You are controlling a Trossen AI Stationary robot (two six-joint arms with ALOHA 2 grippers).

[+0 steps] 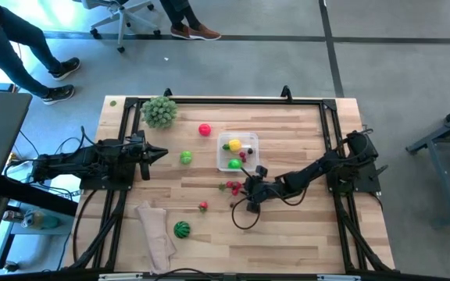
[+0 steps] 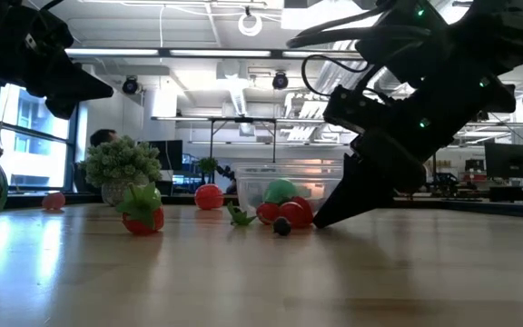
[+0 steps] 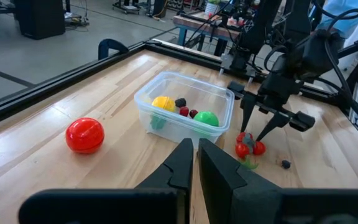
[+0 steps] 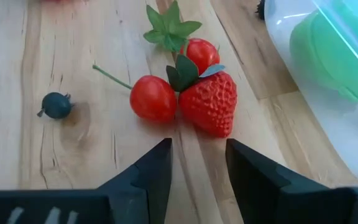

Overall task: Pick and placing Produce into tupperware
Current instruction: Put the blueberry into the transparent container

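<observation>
1. Tupperware (image 1: 238,152) sat near the middle of the table (image 1: 303,226), slightly toward the far edge, holding a yellow piece (image 1: 235,144), green pieces and small dark-red bits.
2. Right gripper (image 1: 247,189) was low over the table just in front of the tupperware; its jaws stood apart with nothing between them, tips just short of a strawberry (image 4: 211,103) and a red tomato (image 4: 153,98) that touched each other.
3. Small dark berry (image 4: 56,105) lay apart from that cluster on bare wood; a second red fruit (image 4: 199,53) with a green leaf sat right behind the strawberry.
4. Left gripper (image 1: 161,153) hung over the left side of the table, jaws closed and empty, pointing toward the tupperware.
5. Loose produce: red ball (image 1: 205,129) near the far edge, green ball (image 1: 186,158) between left gripper and tupperware, small red piece (image 1: 203,206) and striped watermelon ball (image 1: 181,229) toward the near edge.
6. Leafy ball (image 1: 159,111) sat at the far-left corner; beige cloth (image 1: 155,234) lay at the near-left edge.
7. Near-right part of the table was bare wood, open room there; black rail (image 1: 225,100) framed the table edges.
</observation>
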